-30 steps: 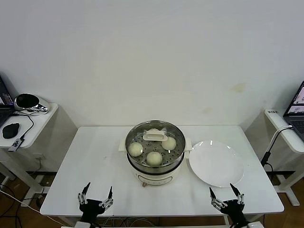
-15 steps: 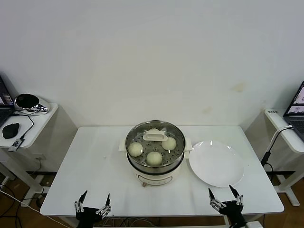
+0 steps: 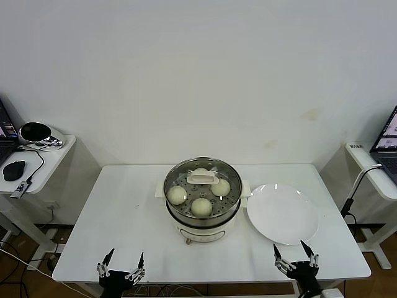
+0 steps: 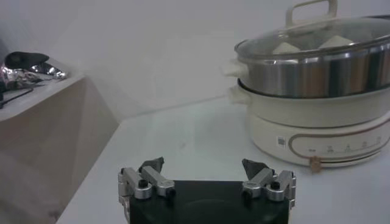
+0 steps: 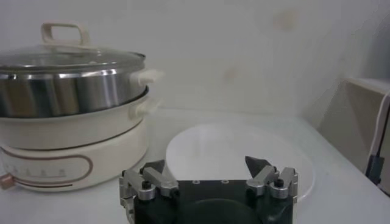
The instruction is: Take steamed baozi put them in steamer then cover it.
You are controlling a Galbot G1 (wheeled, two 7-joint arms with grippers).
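While both our arms wait low at the near edge of the bench, our left gripper is spread wide and holds nothing, and our right gripper is spread the same way, also empty. Ahead of the left gripper and off toward the right one stands the steamer, with the cover seated on it and the steamed baozi visible through the glass. The white plate lies bare just ahead of the right gripper, beside the steamer
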